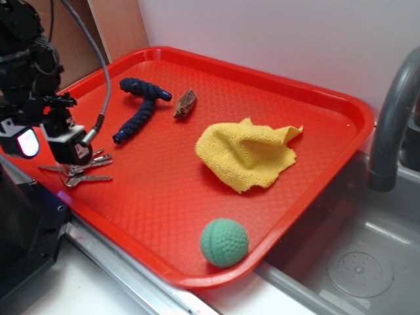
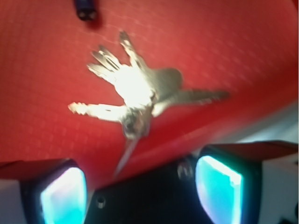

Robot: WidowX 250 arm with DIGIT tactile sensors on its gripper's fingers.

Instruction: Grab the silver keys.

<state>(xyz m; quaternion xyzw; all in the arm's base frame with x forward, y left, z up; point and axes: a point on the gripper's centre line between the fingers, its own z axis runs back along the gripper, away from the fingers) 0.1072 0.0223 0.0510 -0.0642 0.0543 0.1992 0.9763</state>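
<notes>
— Where are we on the grab?

— Approach only, I'd judge. On the red tray [image 1: 315,98] I've parked the pincer [image 1: 69,149] over the nine o'clock rim. Going down in size: yellow cloth [image 1: 252,154] at centre, green ball [image 1: 224,242] at five o'clock, and the silver keys [image 2: 135,95] fanned flat just under my pads [image 2: 63,196].

— Holding anything?

— No. Pincer spread wide, keys lying loose on the tray. Descent and closing remain.

The exterior view looks down across the red tray [image 1: 289,190]; the wrist view hangs close above its near-left corner.
</notes>
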